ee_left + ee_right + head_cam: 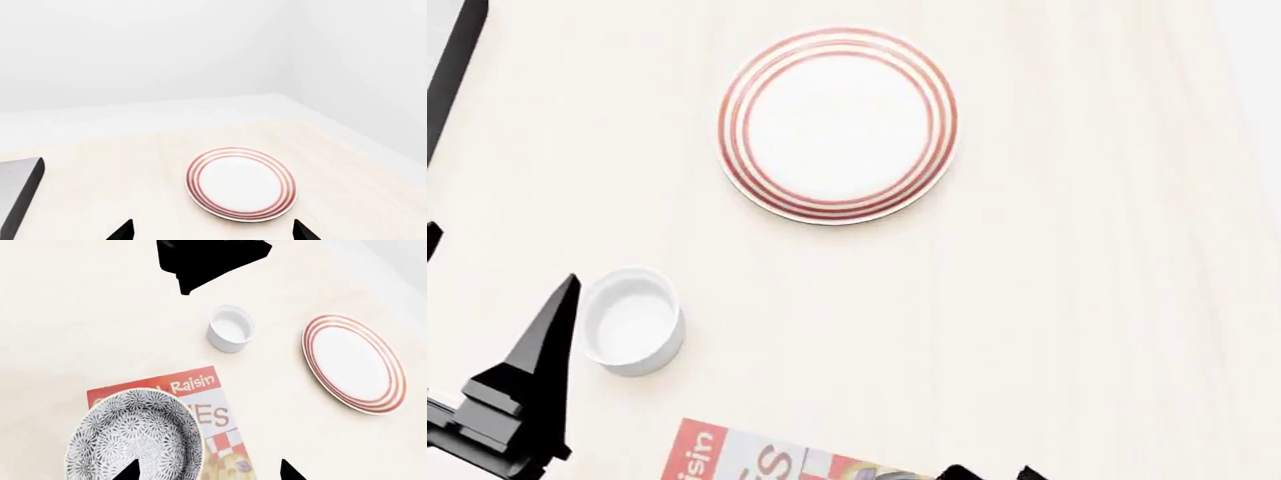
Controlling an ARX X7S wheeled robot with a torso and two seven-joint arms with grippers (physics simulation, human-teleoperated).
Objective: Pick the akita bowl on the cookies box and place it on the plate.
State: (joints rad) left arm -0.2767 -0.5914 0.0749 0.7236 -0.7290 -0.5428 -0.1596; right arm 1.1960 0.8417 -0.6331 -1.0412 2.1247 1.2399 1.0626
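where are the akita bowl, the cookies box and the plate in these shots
akita bowl (133,440), right wrist view, on its patterned inside
cookies box (200,382), right wrist view, on the red band with the lettering
plate (838,122), head view, on its plain white centre

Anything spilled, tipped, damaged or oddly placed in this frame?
Nothing stands out. The akita bowl sits upright on the cookies box, the white cup stands upright, and the plate lies flat and bare.
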